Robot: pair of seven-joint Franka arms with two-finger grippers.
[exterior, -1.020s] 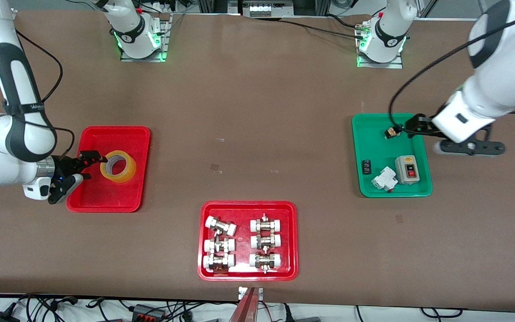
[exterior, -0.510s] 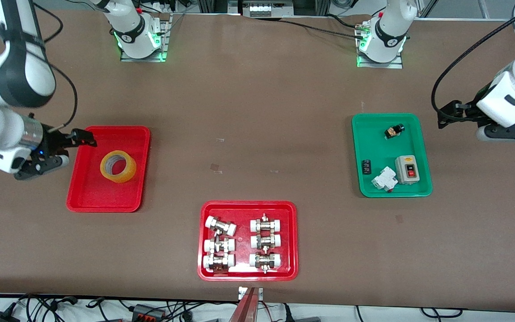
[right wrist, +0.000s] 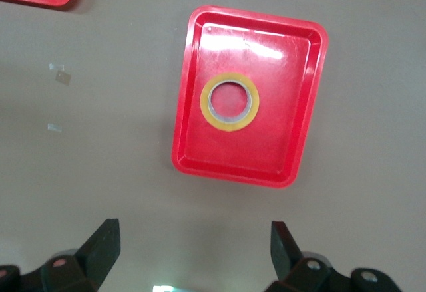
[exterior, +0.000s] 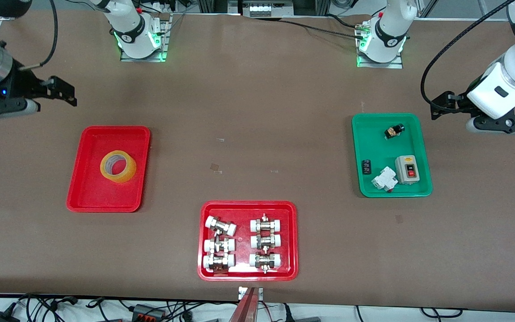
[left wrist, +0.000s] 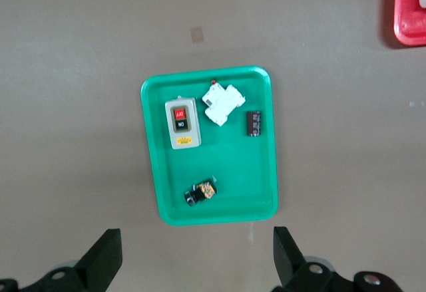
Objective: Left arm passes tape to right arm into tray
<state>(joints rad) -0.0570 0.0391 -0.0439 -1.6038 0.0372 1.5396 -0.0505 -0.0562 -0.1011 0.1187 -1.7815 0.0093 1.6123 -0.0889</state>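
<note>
The yellow tape [exterior: 118, 166] lies flat in the plain red tray [exterior: 101, 197] toward the right arm's end of the table. It also shows in the right wrist view [right wrist: 229, 101], in the middle of the tray [right wrist: 279, 146]. My right gripper [exterior: 63, 91] is open and empty, up in the air over bare table beside the tray, on the side toward the arm bases. It also shows in its own wrist view [right wrist: 193, 249]. My left gripper [exterior: 438, 106] is open and empty, over the table just off the green tray's corner, and shows in its own wrist view [left wrist: 194, 252].
A green tray [exterior: 369, 188] holds a switch box [exterior: 407, 169], a white breaker [exterior: 384, 179] and small parts. A red tray [exterior: 204, 268] of white-capped metal fittings stands near the front edge. The green tray also shows in the left wrist view [left wrist: 213, 205].
My right gripper has let go of the tape, risen and drawn back from the red tray toward the arm bases. My left gripper has moved off the green tray toward its own end.
</note>
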